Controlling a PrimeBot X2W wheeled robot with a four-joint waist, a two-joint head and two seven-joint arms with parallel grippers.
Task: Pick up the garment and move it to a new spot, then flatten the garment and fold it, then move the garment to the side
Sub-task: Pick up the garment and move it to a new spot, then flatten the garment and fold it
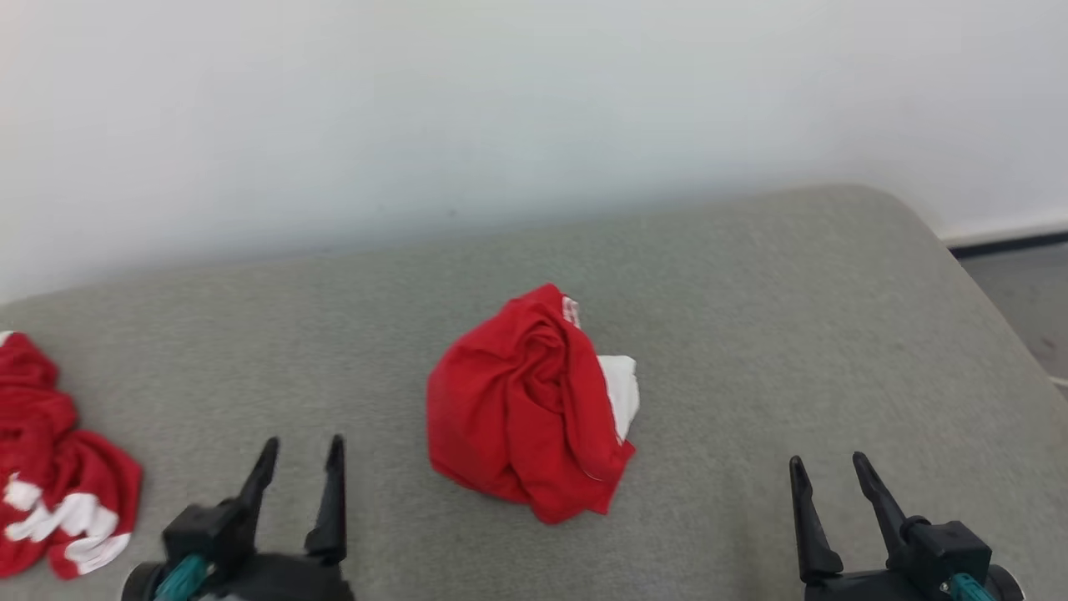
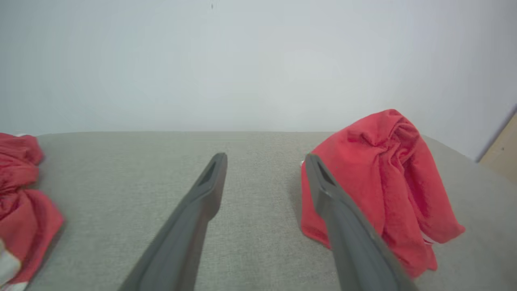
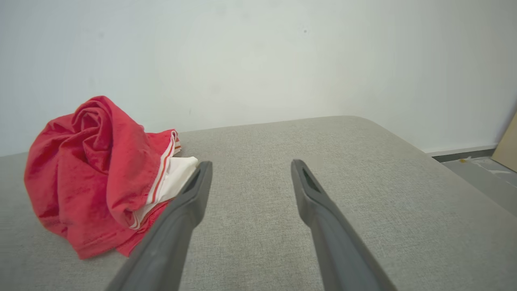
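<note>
On the grey cushion [image 1: 751, 317], about midway between its left and right edges and nearer the front edge than the back one, we see the garment [image 1: 521, 409]. It is a crumpled red bundle with a white panel showing on its right side. From the right wrist view we can also make out thin striped trim where the red meets the white.

The left gripper [image 1: 304, 442] sits near the front edge, to the left of the garment, with its jaws spread wide and nothing between them. In the left wrist view one of its fingers [image 2: 347, 234] crosses in front of the garment's edge. The head view, though, shows a strip of bare cushion between the two, so we read them as near but apart.

The right gripper [image 1: 827, 459] is also near the front edge, well to the right of the garment. Its jaws are parted just as wide, and it holds and touches nothing.

A second red-and-white garment [image 1: 50, 467] lies bunched at the cushion's left edge, well apart from the first. A pale wall [image 1: 534, 108] rises behind the back edge, and a patch of floor [image 1: 1026, 300] shows past the rounded back right corner.
</note>
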